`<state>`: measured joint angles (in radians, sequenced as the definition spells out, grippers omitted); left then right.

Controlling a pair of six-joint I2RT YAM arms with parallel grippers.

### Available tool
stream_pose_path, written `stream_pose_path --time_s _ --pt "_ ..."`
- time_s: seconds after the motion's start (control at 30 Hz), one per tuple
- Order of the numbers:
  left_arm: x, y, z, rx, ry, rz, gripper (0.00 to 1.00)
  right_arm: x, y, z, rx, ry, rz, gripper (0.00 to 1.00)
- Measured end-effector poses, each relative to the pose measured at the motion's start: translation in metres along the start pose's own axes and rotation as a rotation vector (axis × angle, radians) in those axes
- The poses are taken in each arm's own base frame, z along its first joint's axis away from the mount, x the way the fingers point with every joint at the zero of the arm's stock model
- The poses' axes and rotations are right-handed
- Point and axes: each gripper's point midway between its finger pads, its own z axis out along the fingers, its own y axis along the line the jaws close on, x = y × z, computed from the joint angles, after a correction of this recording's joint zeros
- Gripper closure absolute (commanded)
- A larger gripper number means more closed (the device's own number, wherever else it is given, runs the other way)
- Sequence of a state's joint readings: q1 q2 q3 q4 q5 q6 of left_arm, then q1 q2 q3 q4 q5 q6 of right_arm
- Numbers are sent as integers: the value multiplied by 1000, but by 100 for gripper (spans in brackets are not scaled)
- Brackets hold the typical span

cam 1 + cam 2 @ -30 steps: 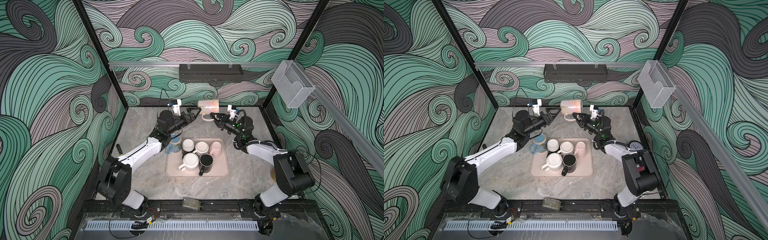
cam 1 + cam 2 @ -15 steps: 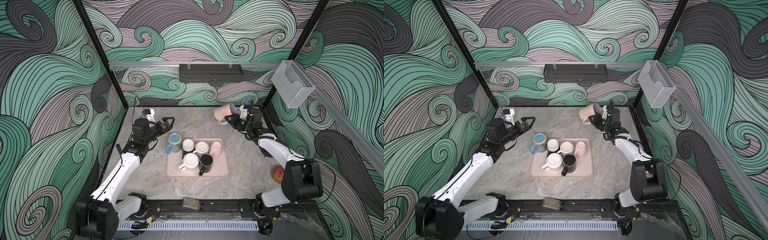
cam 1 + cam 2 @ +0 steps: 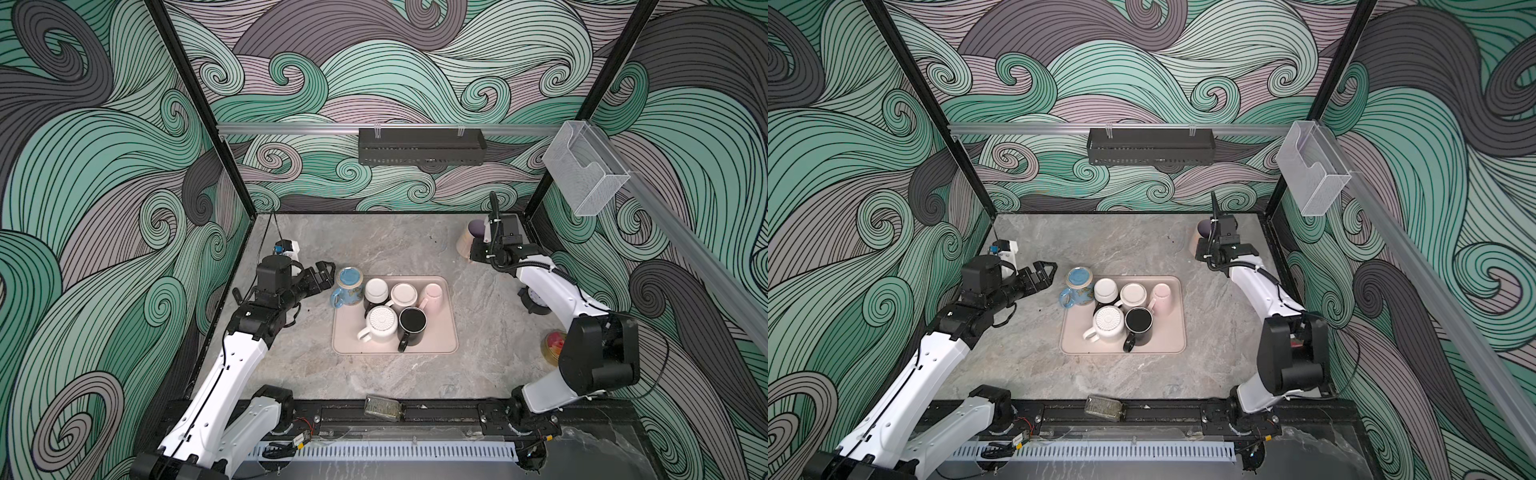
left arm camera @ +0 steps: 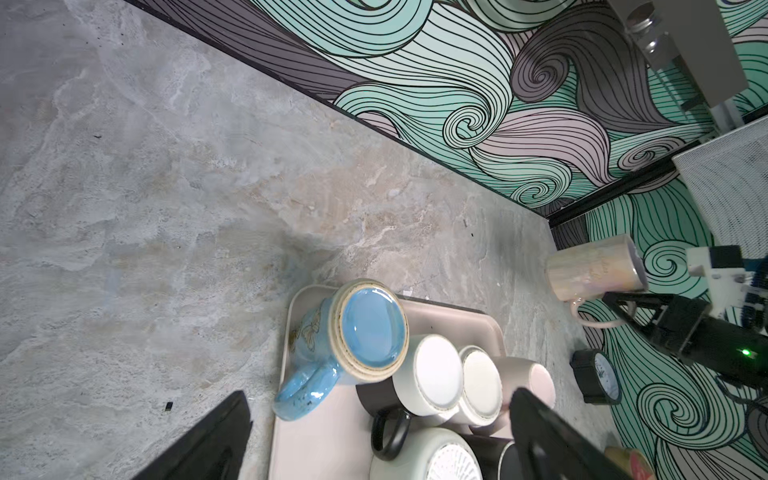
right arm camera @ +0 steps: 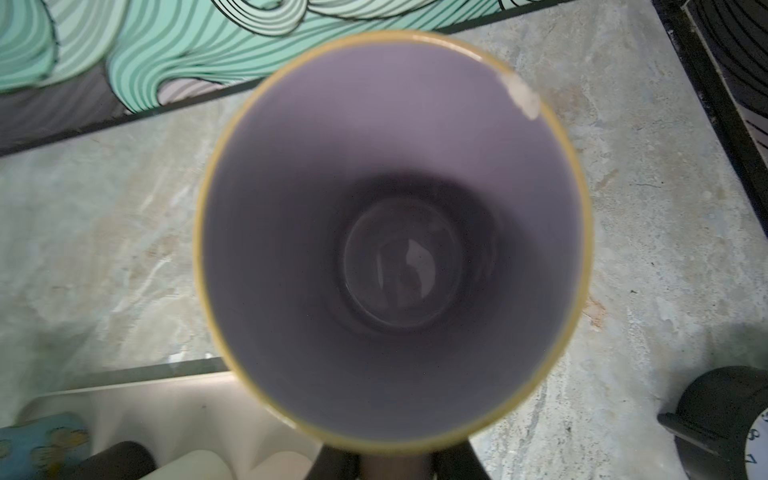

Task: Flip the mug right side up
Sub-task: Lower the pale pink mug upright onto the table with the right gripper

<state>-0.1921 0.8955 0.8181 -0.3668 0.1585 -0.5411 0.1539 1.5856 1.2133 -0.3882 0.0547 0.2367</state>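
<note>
At the front rail a small glass jar (image 3: 382, 408) lies on its side, away from the work. Behind it the beige tray (image 3: 440, 345) holds five mugs, and a blue mug (image 3: 348, 286) leans bottom-up on the tray's left edge. Just beside this one hangs the left gripper (image 3: 326, 274), its jaws spread wide with nothing between them. One second ago it was at the back middle of the table, meeting the right gripper around the cream mug, which then lay horizontal in the air. Since then the left arm has pulled back and the right arm has carried the mug alone to the far right corner. There the cream mug (image 3: 467, 243) now stands with its mouth up, leaning a little, and the right gripper (image 4: 615, 305) is closed on its thin pink handle. I judge the turning itself is almost done; what remains is to set the mug down and release it. Whether its base already touches the table I cannot tell, because I see it steeply from above. The mug is tall, pearly cream outside and lilac inside, empty, with a yellowish rim that has one pale mark, perhaps a chip.
</note>
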Motion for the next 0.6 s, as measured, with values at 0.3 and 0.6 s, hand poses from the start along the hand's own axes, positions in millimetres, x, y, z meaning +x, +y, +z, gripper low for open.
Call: stream_pose_path --time_s 0.3,0.6 --pt "21 8 18 0 77 -12 4 26 -18 29 97 98 -114 100" --pt "26 6 26 22 106 -16 4 28 -22 35 116 108 -148 100"
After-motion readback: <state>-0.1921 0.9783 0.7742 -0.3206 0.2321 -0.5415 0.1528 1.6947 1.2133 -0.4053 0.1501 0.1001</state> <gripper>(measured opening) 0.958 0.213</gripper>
